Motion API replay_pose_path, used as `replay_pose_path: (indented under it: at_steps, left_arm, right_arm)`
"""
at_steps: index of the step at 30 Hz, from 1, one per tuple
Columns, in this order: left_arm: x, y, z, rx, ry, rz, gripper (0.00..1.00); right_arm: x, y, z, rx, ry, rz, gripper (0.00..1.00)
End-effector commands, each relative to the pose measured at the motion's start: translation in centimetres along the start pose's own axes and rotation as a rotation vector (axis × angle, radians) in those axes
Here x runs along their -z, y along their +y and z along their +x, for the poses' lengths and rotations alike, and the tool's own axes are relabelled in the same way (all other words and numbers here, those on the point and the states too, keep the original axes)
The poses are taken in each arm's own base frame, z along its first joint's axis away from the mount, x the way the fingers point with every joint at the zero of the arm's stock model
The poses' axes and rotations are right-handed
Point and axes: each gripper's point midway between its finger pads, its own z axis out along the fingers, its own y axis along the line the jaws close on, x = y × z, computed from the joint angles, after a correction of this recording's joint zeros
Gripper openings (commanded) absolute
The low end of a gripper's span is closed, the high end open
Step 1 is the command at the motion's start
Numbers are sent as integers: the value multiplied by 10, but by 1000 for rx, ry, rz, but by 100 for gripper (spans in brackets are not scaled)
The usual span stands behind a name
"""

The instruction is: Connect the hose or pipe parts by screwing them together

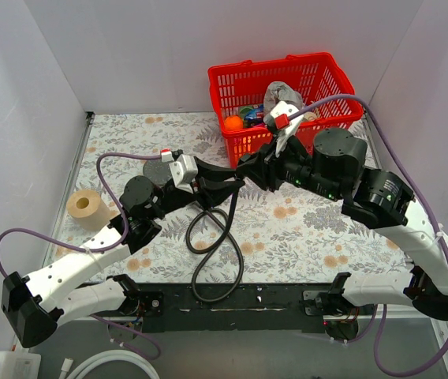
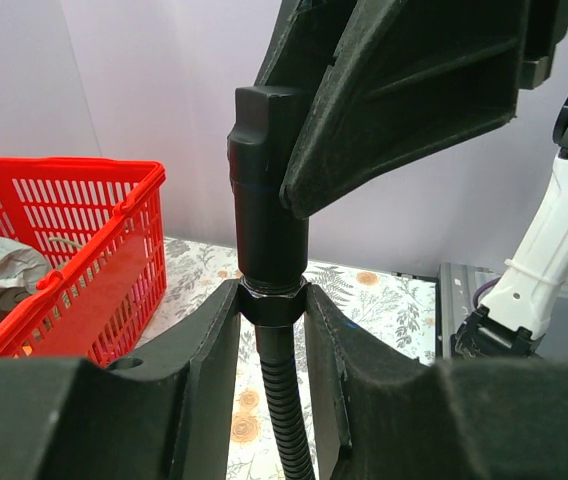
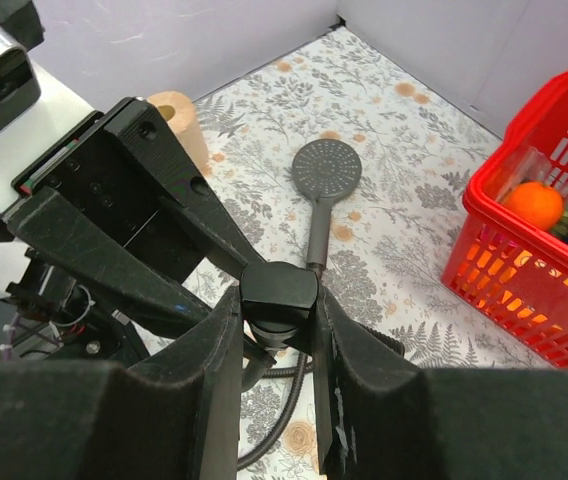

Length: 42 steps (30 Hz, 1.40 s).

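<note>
Black hose (image 2: 287, 420) is where it's all happening: its loops lie on the flowery table (image 1: 311, 229) at the near middle, and 1 end rises to where the 2 grippers meet above the table's middle. Left gripper (image 2: 272, 302) is clamped tight on that end, right at the ring where the ribbed hose begins. Right gripper (image 3: 277, 300) comes in from the other side and is closed narrow on the chunky black fitting (image 2: 264, 190) sitting directly on top of that ring, so the 2 grippers are nearly touching. Grey shower head (image 3: 326, 168) lies loose on the table off to the left, face up, handle pointing toward the grippers, near a tape roll (image 1: 86, 205). Red basket (image 1: 232, 79) of odds and ends sits at the far right.
</note>
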Motion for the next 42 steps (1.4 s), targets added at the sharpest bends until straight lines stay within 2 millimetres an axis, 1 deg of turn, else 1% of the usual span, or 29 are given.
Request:
replay_pose_path:
  at_steps: [1, 4, 9, 11, 13, 14, 16, 17, 18, 19, 20, 21, 22, 23, 24, 25, 26, 27, 28, 29, 31, 35, 36, 38, 39, 40, 42]
  left_arm:
    - [-2, 11, -76, -112, -226, -79, 0]
    - [-2, 18, -77, -117, -235, -116, 0]
    - [0, 24, -83, -126, -258, -154, 0]
    - [2, 34, -86, -127, -271, -210, 0]
    - [2, 38, -87, -140, -272, -229, 0]
    - [2, 39, -89, -146, -280, -235, 0]
    - [2, 38, -86, -152, -271, -229, 0]
    - [2, 38, -84, -147, -260, -225, 0]
    - [1, 37, -82, -145, -255, -221, 0]
    - [2, 37, -81, -146, -254, -221, 0]
    - [2, 37, -78, -147, -247, -219, 0]
    - [3, 37, -77, -151, -247, -223, 0]
    - [4, 38, -76, -152, -246, -229, 0]
    - [4, 40, -75, -155, -246, -237, 0]
    - [4, 43, -75, -154, -247, -256, 0]
    - [5, 45, -75, -155, -248, -267, 0]
    - [5, 47, -75, -154, -250, -273, 0]
    - [5, 48, -75, -160, -250, -280, 0]
    - [6, 50, -76, -161, -255, -292, 0]
    - [6, 51, -76, -162, -256, -296, 0]
    - [7, 53, -77, -163, -261, -308, 0]
    - [7, 53, -75, -159, -259, -313, 0]
    - [7, 53, -75, -155, -260, -311, 0]
    - [8, 49, -73, -141, -265, -291, 0]
    - [9, 46, -73, -135, -268, -281, 0]
    - [9, 45, -71, -131, -269, -272, 0]
    - [9, 41, -72, -127, -284, -251, 0]
  right_arm:
    - [-3, -6, 39, -43, 154, 106, 1]
    - [-5, -7, 43, -85, 163, 155, 1]
    - [-8, -11, 43, -189, 136, 228, 1]
    - [-9, -10, 44, -219, 131, 245, 1]
    - [-10, -10, 46, -229, 137, 258, 1]
    - [-13, -6, 47, -228, 143, 256, 1]
    - [-13, -4, 47, -219, 163, 265, 1]
    - [-18, -2, 52, -215, 188, 280, 1]
    - [-16, -2, 42, -225, 179, 287, 1]
    - [-13, -4, 49, -214, 221, 308, 1]
    - [-19, -6, 55, -205, 248, 344, 1]
    - [-16, -6, 44, -236, 227, 363, 1]
    - [-12, -4, 51, -219, 265, 375, 1]
    - [-15, -6, 52, -215, 270, 411, 1]
    - [-13, -5, 52, -228, 271, 427, 1]
    - [-11, -3, 47, -235, 255, 445, 1]
    - [-11, -4, 55, -219, 288, 470, 1]
    - [-11, -3, 55, -235, 287, 490, 1]
    - [-8, -2, 50, -233, 272, 504, 1]
    - [-10, -2, 56, -217, 298, 526, 1]
    - [-10, 1, 54, -225, 286, 548, 1]
    - [-18, 6, 50, -239, 261, 557, 1]
    - [-21, 8, 45, -257, 234, 548, 1]
    - [-22, 8, 42, -259, 210, 533, 1]
    - [-26, 11, 35, -276, 175, 516, 1]
    - [-27, 13, 32, -282, 164, 501, 1]
    - [-26, 14, 27, -299, 142, 488, 1]
